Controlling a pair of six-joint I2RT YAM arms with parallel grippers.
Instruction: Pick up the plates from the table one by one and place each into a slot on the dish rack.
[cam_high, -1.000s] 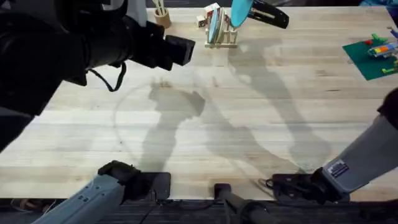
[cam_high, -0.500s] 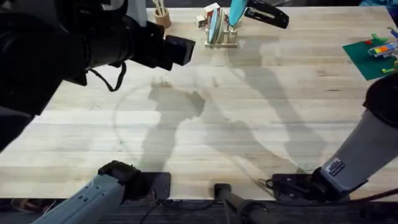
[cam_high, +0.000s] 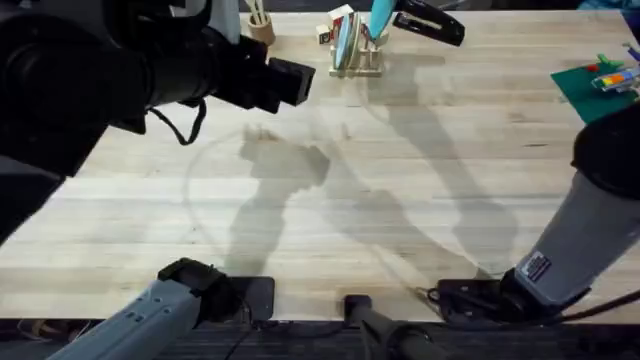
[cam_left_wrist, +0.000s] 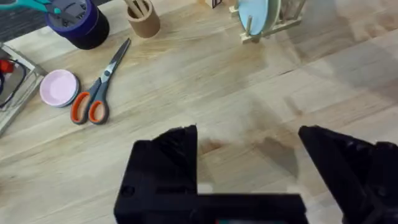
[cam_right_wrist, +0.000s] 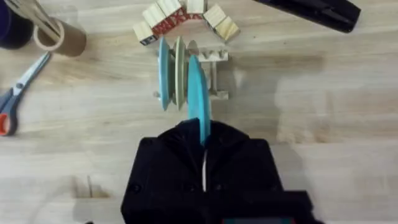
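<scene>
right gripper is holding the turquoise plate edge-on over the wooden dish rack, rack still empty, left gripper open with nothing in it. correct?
Not quite: the small light wooden dish rack isn't empty. The right wrist view shows two discs already standing in its slots, a pale blue disc and a cream disc. The rest holds: the right gripper holds the turquoise round plate edge-on over the rack, and the left gripper is open and empty.

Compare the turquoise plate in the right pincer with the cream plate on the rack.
The turquoise plate is clamped on edge in the right pincer above the dish rack; the cream plate stands free in a slot. One is blue, the other pale yellow. Both are upright, thin discs of similar size.
</scene>
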